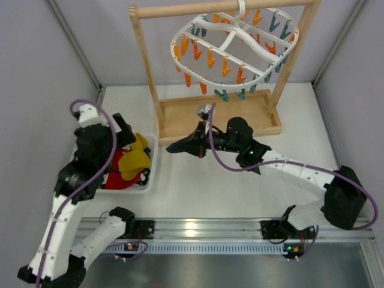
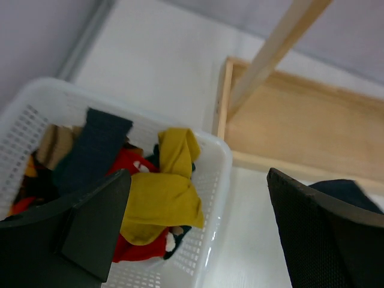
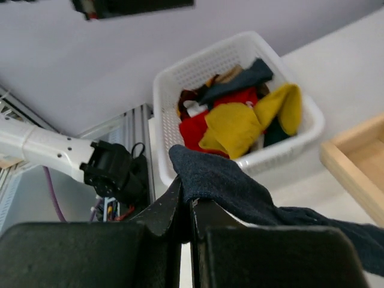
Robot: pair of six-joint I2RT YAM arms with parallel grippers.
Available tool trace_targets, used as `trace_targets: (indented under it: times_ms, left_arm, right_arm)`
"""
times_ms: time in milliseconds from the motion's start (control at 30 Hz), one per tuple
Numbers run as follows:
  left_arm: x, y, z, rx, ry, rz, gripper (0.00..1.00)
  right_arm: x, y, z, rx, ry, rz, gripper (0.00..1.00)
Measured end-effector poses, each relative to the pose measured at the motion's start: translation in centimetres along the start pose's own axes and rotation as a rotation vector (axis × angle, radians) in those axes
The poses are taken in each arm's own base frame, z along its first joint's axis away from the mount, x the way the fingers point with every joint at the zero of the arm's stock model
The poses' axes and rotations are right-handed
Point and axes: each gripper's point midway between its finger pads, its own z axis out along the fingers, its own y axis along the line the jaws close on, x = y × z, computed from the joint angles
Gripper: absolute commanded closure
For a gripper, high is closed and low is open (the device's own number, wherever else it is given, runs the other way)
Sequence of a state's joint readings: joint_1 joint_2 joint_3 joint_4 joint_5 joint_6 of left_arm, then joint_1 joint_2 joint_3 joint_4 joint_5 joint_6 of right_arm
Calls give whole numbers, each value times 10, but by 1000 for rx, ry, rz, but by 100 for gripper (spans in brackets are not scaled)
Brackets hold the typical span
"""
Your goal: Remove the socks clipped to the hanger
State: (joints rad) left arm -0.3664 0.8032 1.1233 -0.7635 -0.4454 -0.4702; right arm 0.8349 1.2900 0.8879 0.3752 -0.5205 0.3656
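The left gripper point(image 2: 196, 180) is hanging wide open and empty over the white basket point(image 2: 222, 153) of socks point(image 2: 162, 201). To its right, the right gripper point(image 3: 185, 198) is pinching a dark sock point(image 3: 252, 201) tight, just in front of the wooden rack point(image 1: 216, 115) holding the hanger point(image 1: 235, 33).

Bench point(image 1: 198, 192): a bare strip is lying open between the white basket point(image 1: 151, 157) and the right arm point(image 1: 288, 171).
Basket mouth: the left gripper point(image 1: 123, 132) is hovering over it, fingers point(image 2: 312, 228) spread wide; piled socks point(image 1: 129, 162) are filling the inside.
Gap beside the wooden rack base point(image 1: 180, 117): the right gripper point(image 1: 186, 146) is occupying it, pinching a dark sock point(image 3: 252, 195).
Hanger point(image 1: 237, 36): clips point(image 1: 223, 66) are dangling beneath it, and rack uprights point(image 1: 146, 66) are flanking it.
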Motion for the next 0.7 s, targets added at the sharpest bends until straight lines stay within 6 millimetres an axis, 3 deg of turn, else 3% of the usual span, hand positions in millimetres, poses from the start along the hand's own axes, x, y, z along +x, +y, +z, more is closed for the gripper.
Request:
trace_targets:
  times_ms: [33, 100, 167, 300, 367, 400, 433, 533, 567, 600, 667, 700]
  left_arm:
    - [-18, 6, -14, -11, -51, -8, 1]
    - [-67, 22, -60, -22, -205, -50, 1]
    - [-105, 39, -102, -30, -343, -106, 1]
    - [-142, 80, -171, -69, -541, -198, 1]
    - [-144, 91, -183, -97, -572, -207, 1]
    - [-141, 94, -182, -109, -568, -200, 1]
    - [-138, 94, -179, -117, -557, -187, 1]
    - [-119, 92, -157, -145, -484, -118, 1]
    - [-114, 91, -152, -151, -464, -101, 1]
    - [-108, 90, -147, -155, -442, -83, 1]
    - [-101, 88, -140, -155, -412, -58, 1]
    - [-99, 88, -139, -153, -404, -53, 1]
  right_arm:
    - [-6, 7, 14, -28, -3, -11, 100]
    - [-18, 20, 49, -91, -15, -33, 100]
    - [-31, 31, 82, -151, -32, -51, 100]
    - [-49, 59, 160, -342, -72, -55, 100]
    - [-42, 64, 198, -408, -59, -54, 100]
    - [-40, 63, 215, -418, -60, -60, 90]
    - [-31, 61, 234, -421, -45, -56, 87]
    - [17, 51, 266, -407, 36, -15, 85]
    - [33, 46, 271, -395, 67, 5, 77]
    - [52, 41, 275, -381, 104, 30, 41]
    - [84, 31, 279, -356, 172, 72, 1]
    - [96, 26, 280, -342, 200, 89, 1]
